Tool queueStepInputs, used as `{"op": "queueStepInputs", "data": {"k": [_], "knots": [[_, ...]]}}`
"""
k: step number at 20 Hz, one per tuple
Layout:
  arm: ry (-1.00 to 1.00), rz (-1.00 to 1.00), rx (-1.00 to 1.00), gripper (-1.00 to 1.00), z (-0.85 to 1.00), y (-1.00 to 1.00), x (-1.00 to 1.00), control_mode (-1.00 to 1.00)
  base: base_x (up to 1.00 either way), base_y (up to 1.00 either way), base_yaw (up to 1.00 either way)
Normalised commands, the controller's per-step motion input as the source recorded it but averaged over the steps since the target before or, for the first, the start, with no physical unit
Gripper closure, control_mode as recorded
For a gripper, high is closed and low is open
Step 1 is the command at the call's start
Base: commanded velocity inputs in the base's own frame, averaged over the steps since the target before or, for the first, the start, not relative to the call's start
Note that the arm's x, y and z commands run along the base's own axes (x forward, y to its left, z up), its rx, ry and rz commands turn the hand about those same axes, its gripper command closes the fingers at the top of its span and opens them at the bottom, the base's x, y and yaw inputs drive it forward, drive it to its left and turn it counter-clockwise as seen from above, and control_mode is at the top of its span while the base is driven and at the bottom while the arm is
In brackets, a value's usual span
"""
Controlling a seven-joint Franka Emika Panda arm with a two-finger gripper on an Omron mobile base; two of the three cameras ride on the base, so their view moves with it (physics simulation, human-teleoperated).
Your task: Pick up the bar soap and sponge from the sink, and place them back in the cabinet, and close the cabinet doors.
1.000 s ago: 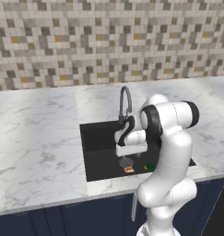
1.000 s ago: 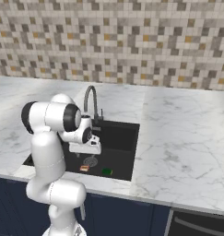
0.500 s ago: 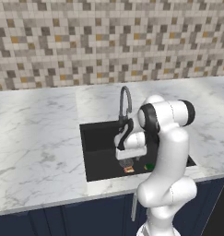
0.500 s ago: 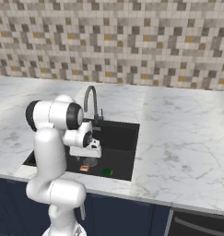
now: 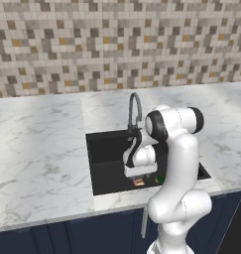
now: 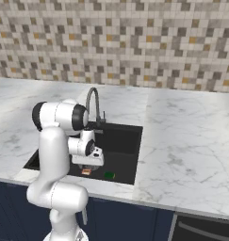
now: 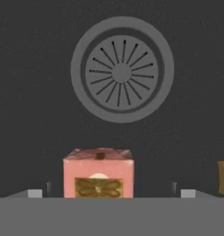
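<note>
Inside the sink (image 5: pixel 109 163) we have the pincer (image 7: pixel 111 193) released, tips spread wide either side of the bar soap (image 7: pixel 98 174), which lies on the black floor below the drain (image 7: pixel 122 70) in the hand view. Step in hand, as we judge it: the first pick. Next we need a short descent, then closing. The soap's long axis appears to run toward the drain, labelled end facing us. The sponge (image 6: pixel 109 175) waits just beside.
</note>
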Motion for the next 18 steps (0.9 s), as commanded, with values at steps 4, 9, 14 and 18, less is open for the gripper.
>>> {"op": "queueStepInputs", "data": {"k": [4, 9, 14, 18], "knots": [[0.00, 0.00, 0.00, -1.00, -0.08, 0.00, -0.05, -1.00, 0.00, 0.00, 0.00], [0.00, 0.00, 0.00, -1.00, -0.15, 0.01, -0.08, -1.00, 0.00, 0.00, 0.00], [0.00, 0.00, 0.00, -1.00, -0.06, 0.09, 0.00, -1.00, 0.00, 0.00, 0.00], [0.00, 0.00, 0.00, -1.00, -0.08, 0.10, -0.03, -1.00, 0.00, 0.00, 0.00]]}}
